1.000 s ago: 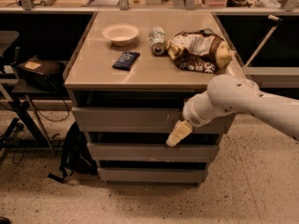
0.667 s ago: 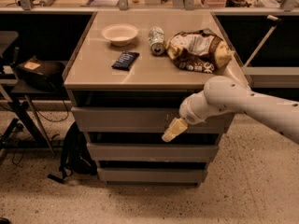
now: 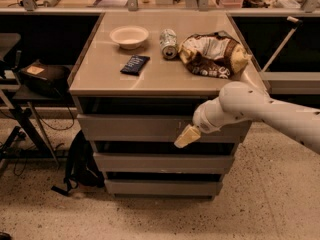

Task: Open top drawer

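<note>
The top drawer [image 3: 130, 128] is the widest grey handleless front, just below the tabletop's dark gap, and looks closed. Two shorter grey drawer fronts sit beneath it. My gripper [image 3: 185, 136] has cream-coloured fingers at the end of the white arm that comes in from the right. It hangs in front of the top drawer's lower edge, right of centre, pointing down and left.
On the tabletop [image 3: 100, 76] lie a white bowl [image 3: 129, 36], a dark packet [image 3: 135, 64], a can on its side [image 3: 168, 43] and a crumpled chip bag [image 3: 212, 54]. A black backpack [image 3: 80, 165] lies on the floor left of the cabinet, next to a cart [image 3: 30, 84].
My gripper has moved a little to the left along the top drawer front. The drawers have not moved.
</note>
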